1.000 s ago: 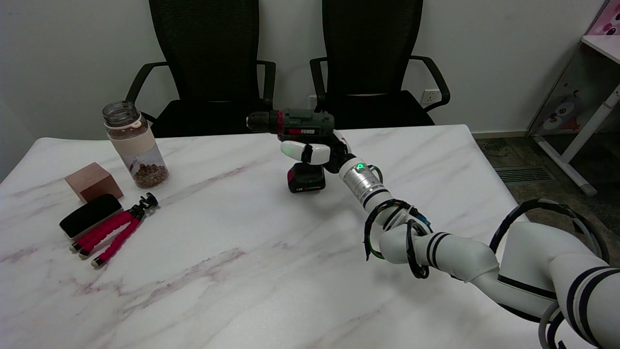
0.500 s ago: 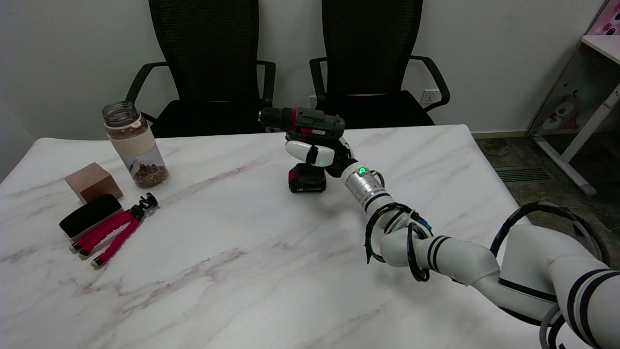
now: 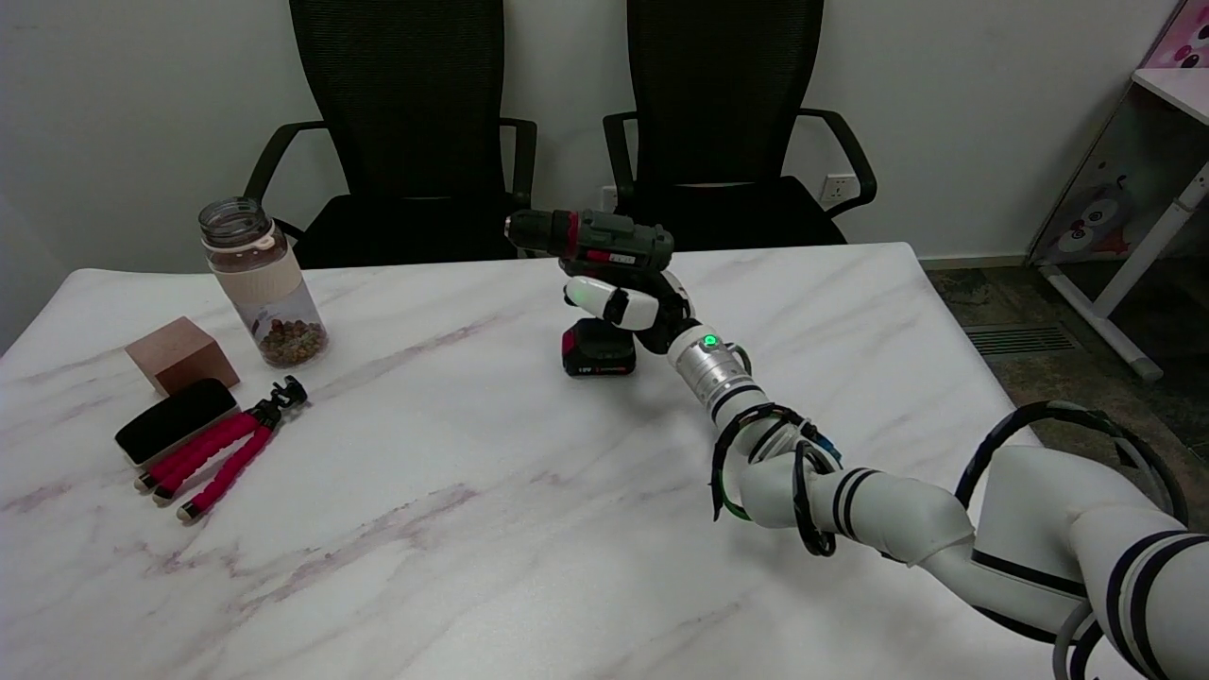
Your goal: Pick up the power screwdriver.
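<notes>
The power screwdriver [image 3: 590, 241] is dark green and black with a red ring near its chuck, which points left. Its black-and-red battery base [image 3: 598, 351] is at the table surface; I cannot tell whether it touches the marble. My right hand [image 3: 628, 302] is partly open around the handle between body and battery, white fingers curled across the front of the grip. The handle itself is mostly hidden by the hand. The arm reaches in from the lower right.
At the left stand a clear jar [image 3: 263, 283] with brown bits, a wooden block [image 3: 181, 353], a black case [image 3: 175, 420] and a small red-legged tripod [image 3: 227, 449]. Two black office chairs [image 3: 416, 132] sit behind the table's far edge.
The screwdriver's top has swung to the right with my hand and tilted slightly. The hand stays partly open around the handle; the battery base has barely shifted.
</notes>
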Action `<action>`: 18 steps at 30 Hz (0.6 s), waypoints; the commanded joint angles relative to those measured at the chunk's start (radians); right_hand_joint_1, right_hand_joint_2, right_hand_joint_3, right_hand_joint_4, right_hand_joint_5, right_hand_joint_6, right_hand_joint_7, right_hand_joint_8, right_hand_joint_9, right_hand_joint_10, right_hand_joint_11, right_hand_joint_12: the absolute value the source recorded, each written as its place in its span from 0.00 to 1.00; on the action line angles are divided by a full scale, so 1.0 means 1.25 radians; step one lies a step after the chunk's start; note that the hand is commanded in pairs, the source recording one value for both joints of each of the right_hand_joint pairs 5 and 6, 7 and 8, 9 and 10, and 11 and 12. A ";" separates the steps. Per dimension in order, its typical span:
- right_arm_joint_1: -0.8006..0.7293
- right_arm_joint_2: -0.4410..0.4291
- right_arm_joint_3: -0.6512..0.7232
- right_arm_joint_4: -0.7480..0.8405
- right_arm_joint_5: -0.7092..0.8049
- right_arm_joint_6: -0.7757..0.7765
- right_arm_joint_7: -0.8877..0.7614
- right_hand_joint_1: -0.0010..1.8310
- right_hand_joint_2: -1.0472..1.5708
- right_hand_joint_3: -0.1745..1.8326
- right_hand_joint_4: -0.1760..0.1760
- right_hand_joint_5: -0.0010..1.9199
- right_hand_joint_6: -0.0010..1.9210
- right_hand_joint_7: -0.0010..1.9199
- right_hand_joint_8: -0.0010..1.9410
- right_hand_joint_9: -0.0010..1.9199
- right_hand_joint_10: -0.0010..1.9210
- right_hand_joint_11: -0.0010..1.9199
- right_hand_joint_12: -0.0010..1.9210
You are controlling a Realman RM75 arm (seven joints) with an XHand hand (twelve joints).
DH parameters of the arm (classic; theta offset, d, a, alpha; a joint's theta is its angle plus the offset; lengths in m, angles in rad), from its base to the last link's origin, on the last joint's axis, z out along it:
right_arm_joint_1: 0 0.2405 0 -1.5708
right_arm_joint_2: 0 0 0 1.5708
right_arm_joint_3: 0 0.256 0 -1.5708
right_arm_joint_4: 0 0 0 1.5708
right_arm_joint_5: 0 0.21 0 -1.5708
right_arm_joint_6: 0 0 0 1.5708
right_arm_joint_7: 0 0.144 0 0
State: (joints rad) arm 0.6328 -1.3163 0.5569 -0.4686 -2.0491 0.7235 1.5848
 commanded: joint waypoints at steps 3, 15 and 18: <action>-0.002 -0.004 0.000 -0.007 0.019 -0.009 0.033 0.59 0.40 0.65 1.00 0.35 0.35 0.35 0.35 0.45 0.45 0.41 0.41; -0.004 -0.005 0.000 -0.001 0.019 -0.009 0.044 0.62 0.51 0.67 1.00 0.39 0.39 0.39 0.39 0.76 0.76 0.77 0.77; -0.003 -0.005 0.000 -0.001 0.019 -0.009 0.044 0.61 0.53 0.65 1.00 0.39 0.39 0.39 0.39 0.79 0.79 0.81 0.81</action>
State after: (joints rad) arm 0.6302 -1.3202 0.5570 -0.4726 -2.0298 0.7194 1.6204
